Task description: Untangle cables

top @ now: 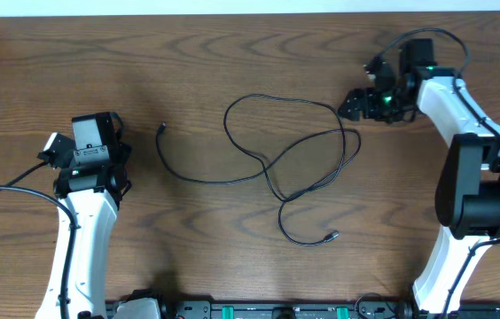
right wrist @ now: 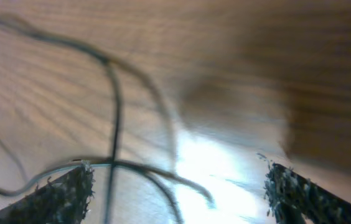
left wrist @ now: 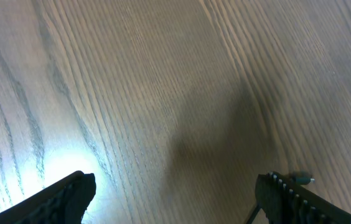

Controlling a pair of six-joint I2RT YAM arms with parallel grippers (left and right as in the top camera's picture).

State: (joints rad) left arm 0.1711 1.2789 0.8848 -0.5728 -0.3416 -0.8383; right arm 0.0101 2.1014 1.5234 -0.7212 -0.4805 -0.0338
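Table: a brown wood-grain table (top: 232, 266) is filling the overhead view.
Far edge: a pale strip (top: 232, 7) is running along 12 o'clock.
Light: a bright glare (left wrist: 51, 165) is shining off the wood at 7 o'clock, left wrist view.

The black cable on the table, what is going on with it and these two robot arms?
The two arms are meant to untangle a thin black cable. It lies on the wooden table in loose loops that cross each other. The right tool is at the upper right edge of the loops, jaws open, with strands just in front of it but nothing gripped. The left tool is off to the left over bare wood, also open and empty. Neither arm holds the cable at this moment.
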